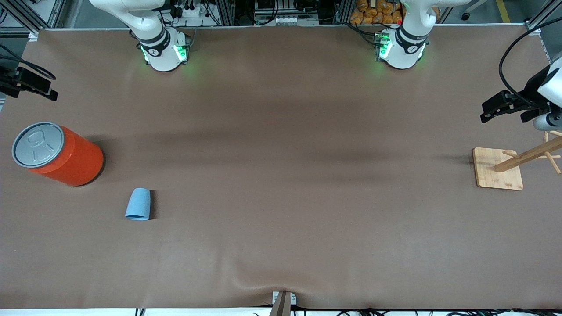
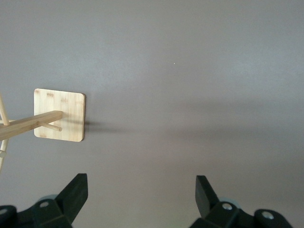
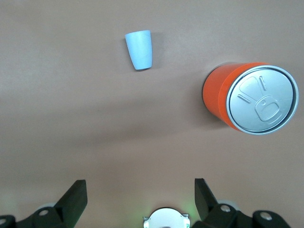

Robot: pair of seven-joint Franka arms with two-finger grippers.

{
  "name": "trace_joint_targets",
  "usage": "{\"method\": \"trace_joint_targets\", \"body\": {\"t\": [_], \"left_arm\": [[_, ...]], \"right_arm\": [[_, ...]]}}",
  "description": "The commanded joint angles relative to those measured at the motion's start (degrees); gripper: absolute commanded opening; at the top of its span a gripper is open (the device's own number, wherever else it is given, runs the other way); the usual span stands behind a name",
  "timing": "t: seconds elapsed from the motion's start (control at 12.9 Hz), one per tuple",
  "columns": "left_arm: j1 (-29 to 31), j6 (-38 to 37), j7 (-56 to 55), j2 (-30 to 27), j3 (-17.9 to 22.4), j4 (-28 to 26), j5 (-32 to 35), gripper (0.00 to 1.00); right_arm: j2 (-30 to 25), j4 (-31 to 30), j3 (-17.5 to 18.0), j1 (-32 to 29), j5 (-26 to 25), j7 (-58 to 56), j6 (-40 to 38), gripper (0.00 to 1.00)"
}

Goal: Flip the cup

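The light-blue cup (image 1: pixel 138 204) rests on the brown table toward the right arm's end, nearer the front camera than the orange can. Its wider end points toward the front camera and its dark inside does not show. It also shows in the right wrist view (image 3: pixel 139 49). My right gripper (image 3: pixel 140 183) is open and empty, high over the table at the right arm's end, well apart from the cup; its hand shows at the front view's edge (image 1: pixel 30 83). My left gripper (image 2: pixel 141 178) is open and empty, high over the left arm's end (image 1: pixel 505 105), by the wooden rack.
A large orange can (image 1: pixel 66 153) with a grey pull-tab lid stands beside the cup, farther from the front camera; it also shows in the right wrist view (image 3: pixel 247 97). A wooden peg rack on a square base (image 1: pixel 498 169) stands at the left arm's end.
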Motion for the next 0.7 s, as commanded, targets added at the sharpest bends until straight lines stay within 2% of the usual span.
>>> {"method": "trace_joint_targets", "body": {"t": [0.0, 0.23, 0.62], "left_arm": [[0.0, -1.4, -0.1, 0.6, 0.0, 1.7, -0.8, 1.00], [0.0, -1.4, -0.3, 0.6, 0.0, 1.7, -0.7, 1.00], [0.1, -1.4, 0.0, 0.6, 0.1, 1.7, -0.6, 1.00]], "right_arm": [[-0.7, -0.7, 0.5, -0.6, -1.6, 0.8, 1.6, 1.00], [-0.4, -1.2, 0.5, -0.6, -1.6, 0.8, 2.4, 1.00], [0.1, -6.2, 0.5, -1.3, -1.5, 0.8, 7.3, 1.00]]}}
